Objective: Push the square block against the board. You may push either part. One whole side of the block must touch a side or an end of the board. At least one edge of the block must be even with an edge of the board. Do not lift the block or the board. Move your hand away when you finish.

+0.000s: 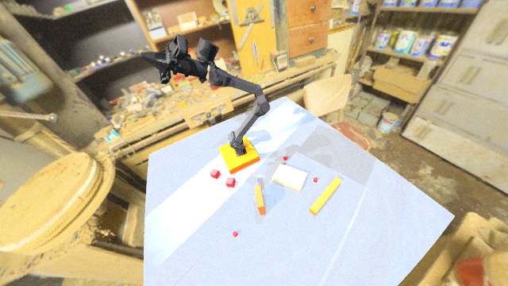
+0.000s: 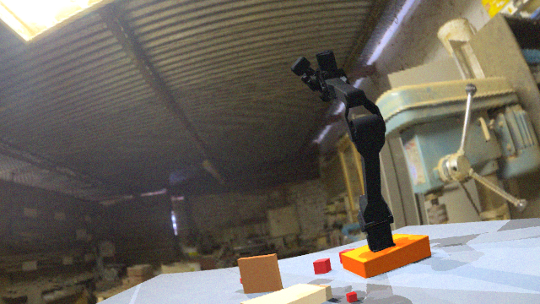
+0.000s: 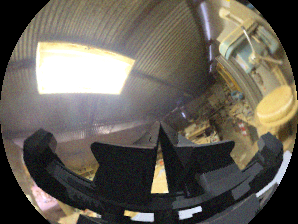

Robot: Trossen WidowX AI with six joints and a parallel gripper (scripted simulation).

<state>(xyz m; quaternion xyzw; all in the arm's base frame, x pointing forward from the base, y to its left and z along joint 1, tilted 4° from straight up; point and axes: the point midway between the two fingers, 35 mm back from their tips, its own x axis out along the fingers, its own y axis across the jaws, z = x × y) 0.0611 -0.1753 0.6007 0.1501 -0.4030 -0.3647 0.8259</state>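
Top view: upright orange square block (image 1: 259, 199) (image 2: 260, 274), centre, apart from cream slab (image 1: 290, 177) (image 2: 295, 294) and long orange bar (image 1: 325, 195), right; push apparently remains. Hand (image 1: 145, 56) (image 2: 312, 78) (image 3: 158, 124), upper left: fingers together, empty.

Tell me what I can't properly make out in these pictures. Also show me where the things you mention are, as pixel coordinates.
- Exterior view: the pale slab's (image 1: 290, 177) (image 2: 295, 294) near part, cut off by the bottom edge.
- Exterior view: most of one red cube (image 1: 214, 173) (image 2: 345, 254), hidden by the orange base (image 1: 228, 152) (image 2: 415, 250).
- Exterior view: nearly all of a smaller red cube (image 1: 235, 233) (image 2: 240, 280), hidden by the upright square piece (image 1: 259, 199) (image 2: 260, 274).
- Top view: the wording on the shelf cans (image 1: 419, 44), too small and blurred.
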